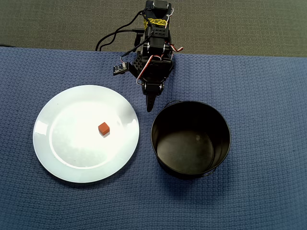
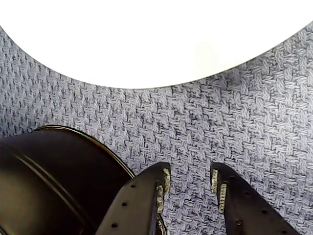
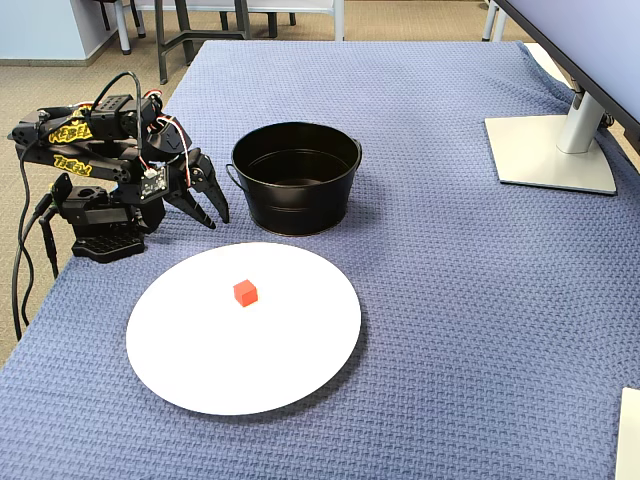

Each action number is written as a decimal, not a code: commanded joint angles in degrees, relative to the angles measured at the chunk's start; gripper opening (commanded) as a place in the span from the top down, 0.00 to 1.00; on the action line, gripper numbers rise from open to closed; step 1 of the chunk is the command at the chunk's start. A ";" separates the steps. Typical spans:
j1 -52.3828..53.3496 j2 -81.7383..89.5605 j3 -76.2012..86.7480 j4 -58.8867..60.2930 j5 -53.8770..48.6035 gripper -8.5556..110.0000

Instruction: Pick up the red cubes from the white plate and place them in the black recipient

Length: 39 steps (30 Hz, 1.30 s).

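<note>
Blue waffle-weave cloth (image 3: 450, 300) covers the whole table, and everything sits on it with the white plate (image 1: 53, 143) as my reference. One red cube (image 1: 103, 128) rests flat near the plate's middle, a little toward the side facing the black recipient (image 1: 163, 143); nothing touches it. The recipient stands just beside the plate, their rims near but apart, and looks empty inside (only a glossy dark floor shows). That close pairing probably keeps the carry short. The arm is folded low at the table edge behind the gap between plate and recipient, with the gripper (image 1: 149, 106) pointing down at bare cloth, off the plate entirely. In the wrist view the gripper (image 2: 188, 183) is spread a little, cloth visible between the fingertips (image 2: 219, 188), nothing held; the plate's rim curves across the top of that view and the recipient's wall sits at lower left. Judgement: nothing started yet, cube not yet approached. Next step would need a reach over the plate rim toward its centre, and the cube is small, so alignment will matter.
</note>
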 commanded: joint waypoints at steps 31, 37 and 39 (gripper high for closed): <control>24.70 -32.96 -32.52 -0.18 -59.33 0.75; 28.74 -43.77 -34.54 -11.34 -66.80 0.77; 29.62 -46.93 -34.10 -15.12 -70.14 0.78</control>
